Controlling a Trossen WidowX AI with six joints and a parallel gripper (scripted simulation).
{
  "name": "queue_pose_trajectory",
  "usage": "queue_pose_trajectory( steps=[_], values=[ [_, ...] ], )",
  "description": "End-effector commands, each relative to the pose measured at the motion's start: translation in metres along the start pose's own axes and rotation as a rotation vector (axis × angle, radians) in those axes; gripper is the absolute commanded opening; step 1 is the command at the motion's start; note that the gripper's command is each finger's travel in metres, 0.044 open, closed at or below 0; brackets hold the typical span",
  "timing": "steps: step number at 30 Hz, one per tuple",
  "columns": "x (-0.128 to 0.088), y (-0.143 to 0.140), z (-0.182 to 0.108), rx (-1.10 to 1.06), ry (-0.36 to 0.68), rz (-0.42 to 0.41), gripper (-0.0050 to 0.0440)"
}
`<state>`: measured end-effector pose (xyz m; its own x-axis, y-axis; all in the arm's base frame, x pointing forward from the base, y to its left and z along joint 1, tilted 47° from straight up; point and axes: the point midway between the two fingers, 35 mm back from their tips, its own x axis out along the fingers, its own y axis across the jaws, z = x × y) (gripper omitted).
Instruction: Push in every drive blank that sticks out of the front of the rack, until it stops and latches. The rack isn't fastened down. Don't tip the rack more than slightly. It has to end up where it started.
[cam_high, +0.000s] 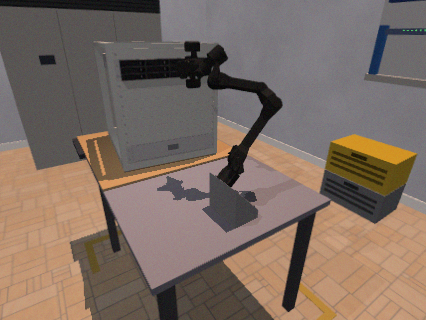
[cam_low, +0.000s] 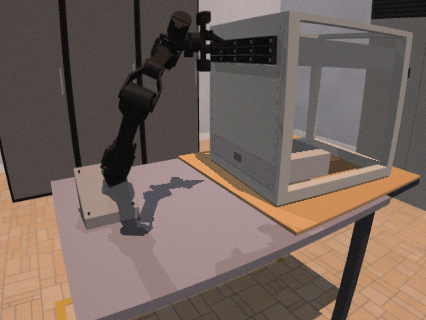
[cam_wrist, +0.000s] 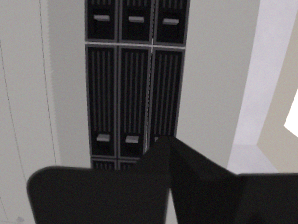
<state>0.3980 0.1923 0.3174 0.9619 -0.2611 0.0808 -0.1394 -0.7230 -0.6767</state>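
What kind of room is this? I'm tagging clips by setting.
Most likely a server or equipment room. A metal rack with a row of drive bays stands on the table, tall grey cabinets line the wall, and stacked vented units sit on the tiled floor.
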Motion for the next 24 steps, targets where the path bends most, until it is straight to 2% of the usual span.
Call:
queue_pose_trajectory(
  steps=[1, 6, 12, 24],
  values=[
    [0.001, -0.007, -0.007, 0.008, -0.004, -0.002, -0.005],
    [0.002, -0.007, -0.009, 0.008, -0.004, -0.002, -0.005],
    [0.017, -0.007, -0.009, 0.008, -0.004, -0.002, -0.005],
    [0.018, -0.007, -0.009, 0.008, -0.004, -0.002, -0.005]
  ],
)
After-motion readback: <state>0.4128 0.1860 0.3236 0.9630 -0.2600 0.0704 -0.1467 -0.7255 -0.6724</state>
